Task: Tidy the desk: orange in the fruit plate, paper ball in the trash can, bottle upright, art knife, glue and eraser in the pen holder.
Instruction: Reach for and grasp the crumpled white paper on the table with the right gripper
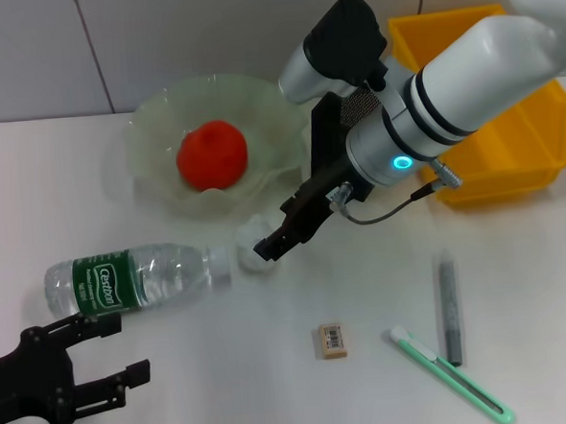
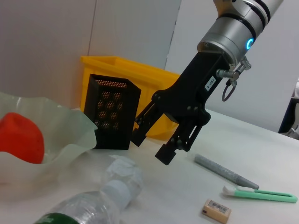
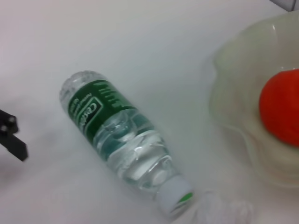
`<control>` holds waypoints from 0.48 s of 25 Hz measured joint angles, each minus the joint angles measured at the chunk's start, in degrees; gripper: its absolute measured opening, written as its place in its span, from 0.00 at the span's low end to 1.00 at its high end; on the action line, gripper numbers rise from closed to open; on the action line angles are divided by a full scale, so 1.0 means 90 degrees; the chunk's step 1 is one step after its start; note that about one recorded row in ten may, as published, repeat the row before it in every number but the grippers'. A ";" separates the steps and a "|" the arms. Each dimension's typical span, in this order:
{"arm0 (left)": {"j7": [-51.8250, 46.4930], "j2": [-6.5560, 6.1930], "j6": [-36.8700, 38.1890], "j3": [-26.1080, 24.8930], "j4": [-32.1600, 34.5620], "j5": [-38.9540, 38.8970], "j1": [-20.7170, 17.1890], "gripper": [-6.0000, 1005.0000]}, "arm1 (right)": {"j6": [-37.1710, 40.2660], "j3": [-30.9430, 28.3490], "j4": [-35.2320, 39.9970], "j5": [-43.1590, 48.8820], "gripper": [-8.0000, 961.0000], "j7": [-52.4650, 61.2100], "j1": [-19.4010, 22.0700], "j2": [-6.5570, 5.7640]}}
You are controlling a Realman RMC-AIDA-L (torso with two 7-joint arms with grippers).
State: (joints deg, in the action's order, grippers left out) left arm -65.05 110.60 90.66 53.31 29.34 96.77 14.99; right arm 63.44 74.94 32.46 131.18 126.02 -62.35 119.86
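We see the right hand point(image 1: 275, 239) reached forward and angled down, fingers parted, empty. The left hand point(image 1: 104, 353) sits low, fingers apart.

You've got a matt white desk point(image 1: 179, 401), smooth. Bottle point(image 1: 133, 277) is clear glossy plastic with a green printed label. Fruit plate point(image 1: 153, 133) looks like translucent frosted plastic or glass; can't tell which. Pen holder point(image 2: 112, 112) is black perforated mesh. Bin point(image 1: 510, 150) is glossy yellow plastic. Right claw point(image 1: 277, 239) is matt black, its arm glossy white. Paper ball point(image 1: 256, 244) is crumpled white paper.
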 joint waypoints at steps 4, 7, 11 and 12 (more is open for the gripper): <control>0.0013 -0.0023 0.0000 -0.0037 0.0029 0.0000 -0.0031 0.79 | -0.0215 0.0078 -0.0139 -0.0123 0.76 0.0000 -0.0015 0.0004; 0.0004 -0.0060 0.0000 -0.0053 0.0034 0.0000 -0.0035 0.79 | -0.0356 0.0151 -0.0173 -0.0184 0.76 -0.0001 -0.0006 0.0003; -0.0001 -0.0070 0.0000 -0.0109 0.0034 0.0000 -0.0035 0.79 | -0.0490 0.0216 -0.0258 -0.0307 0.76 -0.0046 0.0001 0.0003; -0.0001 -0.0073 0.0000 -0.0119 0.0034 0.0000 -0.0035 0.79 | -0.0520 0.0237 -0.0280 -0.0326 0.76 -0.0050 0.0001 0.0003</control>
State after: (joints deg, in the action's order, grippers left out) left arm -65.06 109.94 90.66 52.24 29.65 96.77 14.67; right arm 58.77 77.08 29.94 128.25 125.57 -62.35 119.89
